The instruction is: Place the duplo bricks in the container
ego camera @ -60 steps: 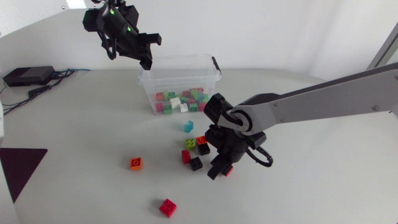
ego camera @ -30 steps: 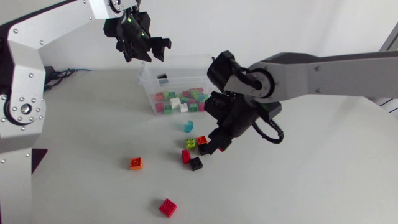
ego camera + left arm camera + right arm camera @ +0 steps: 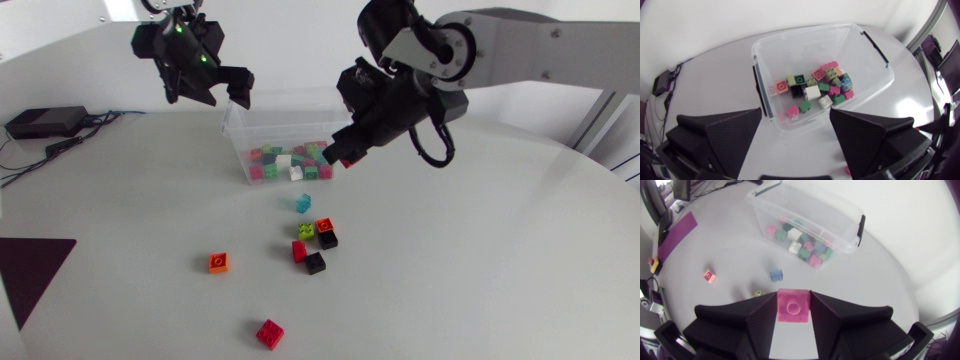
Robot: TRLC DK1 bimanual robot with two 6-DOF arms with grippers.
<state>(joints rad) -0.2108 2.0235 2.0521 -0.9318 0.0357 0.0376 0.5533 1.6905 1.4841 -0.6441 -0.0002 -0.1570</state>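
right gripper (image 3: 792, 300): clamped on our pink duplo brick (image 3: 793, 308)
clear plastic container (image 3: 238, 145): ahead and below it
left gripper (image 3: 796, 112): spread, empty

Bright, even overhead light; table (image 3: 480, 260) near white. Shadows soft, short, just under bricks (image 3: 315, 263) & box (image 3: 240, 140). Left wrist: glare patch on table beside box. Wrist views bow at edges (fisheye). Pink brick (image 3: 792, 306) evenly lit.

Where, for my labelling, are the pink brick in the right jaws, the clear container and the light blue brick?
pink brick (image 3: 792, 306): right wrist view, studded top.
clear container (image 3: 805, 55): left wrist view, bare floor.
light blue brick (image 3: 303, 203): head view, its middle.
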